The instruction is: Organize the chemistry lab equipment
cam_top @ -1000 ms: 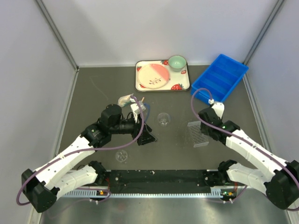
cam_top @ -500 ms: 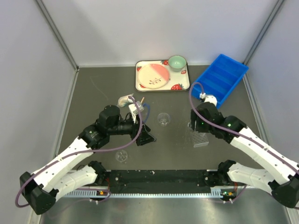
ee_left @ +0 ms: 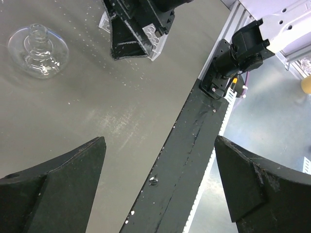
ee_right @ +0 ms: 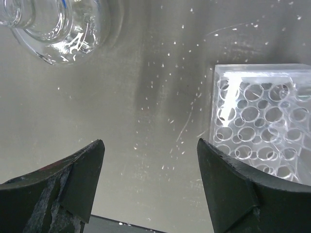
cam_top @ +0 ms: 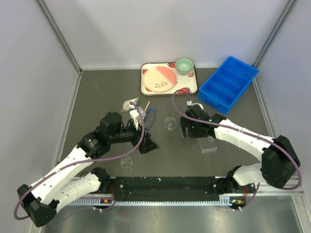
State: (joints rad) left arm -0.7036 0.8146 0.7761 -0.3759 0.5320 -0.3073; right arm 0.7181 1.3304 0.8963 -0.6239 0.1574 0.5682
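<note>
**Two open claws crowding clear glass at mid-bench**

Your right claw [ee_right: 149, 143] hangs low over bare bench, jaws spread and nothing between them. The small glass beaker [ee_right: 51, 24] lies just outside one finger and the clear tube rack [ee_right: 260, 131] just outside the other. Both sit near the middle of the bench, the rack a little toward the right edge.

Drop straight down from here and you would close on nothing. A small sideways drift could shove the rack or topple the beaker, which looks light.

Your left claw [cam_top: 150, 144] is also wide open and empty. It hovers just left of the beaker and points toward the right claw, so I judge a clash between the two the bigger risk if both move in together.

A glass dish [cam_top: 127, 162] sits toward the near edge beside the left arm, where a lowered forearm could sweep it. The blue ring [cam_top: 150, 116] and wooden stick [cam_top: 146, 105] lie farther back, beside the left wrist.
</note>
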